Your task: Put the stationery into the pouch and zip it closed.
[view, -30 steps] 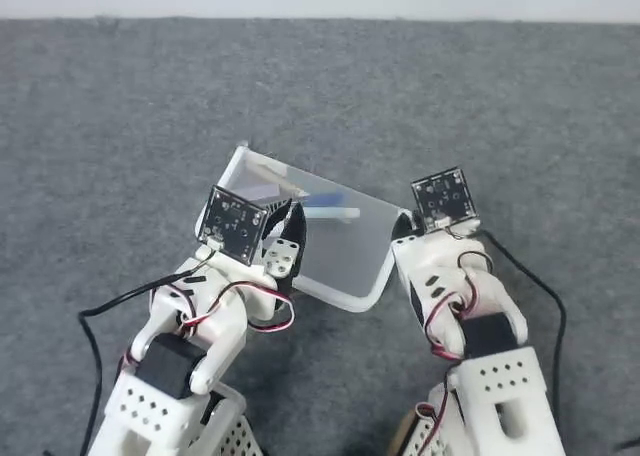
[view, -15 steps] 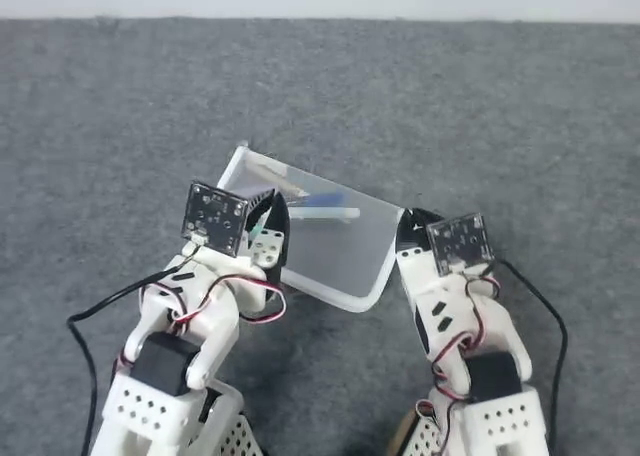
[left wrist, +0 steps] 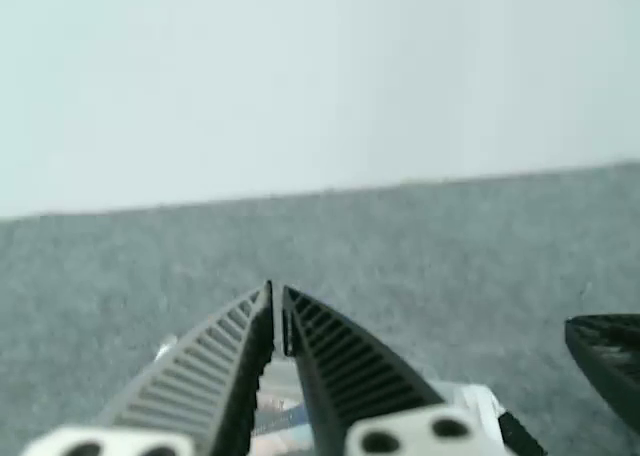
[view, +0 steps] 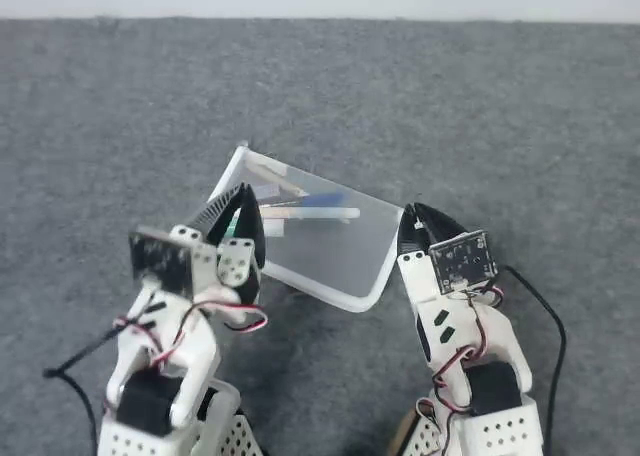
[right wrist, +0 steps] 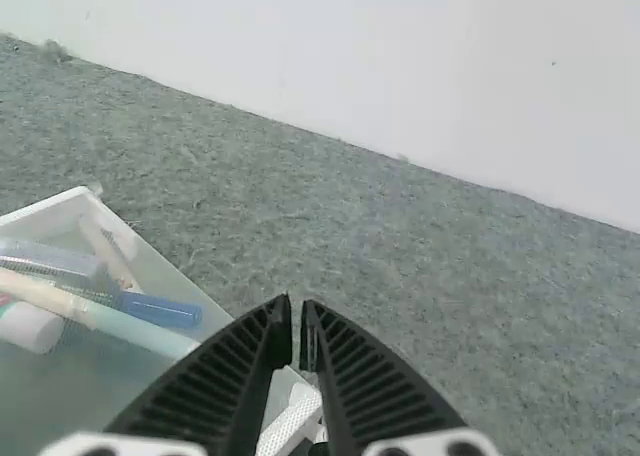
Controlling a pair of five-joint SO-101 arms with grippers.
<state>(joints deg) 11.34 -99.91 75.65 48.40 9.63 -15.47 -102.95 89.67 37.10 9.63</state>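
My left gripper (left wrist: 277, 294) and right gripper (right wrist: 297, 306) are each shut on nothing, ribbed black fingers (right wrist: 350, 368) flanking the translucent, round-cornered pouch (view: 340, 254).

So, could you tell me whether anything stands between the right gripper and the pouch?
Nothing visible does. The right gripper hangs just beside one end of the pouch, fingers shut, with no object in the gap. The left gripper is over the opposite end, out of the way.

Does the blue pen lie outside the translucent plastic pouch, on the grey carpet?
No, the blue pen lies inside the translucent plastic pouch, beside a white pen.
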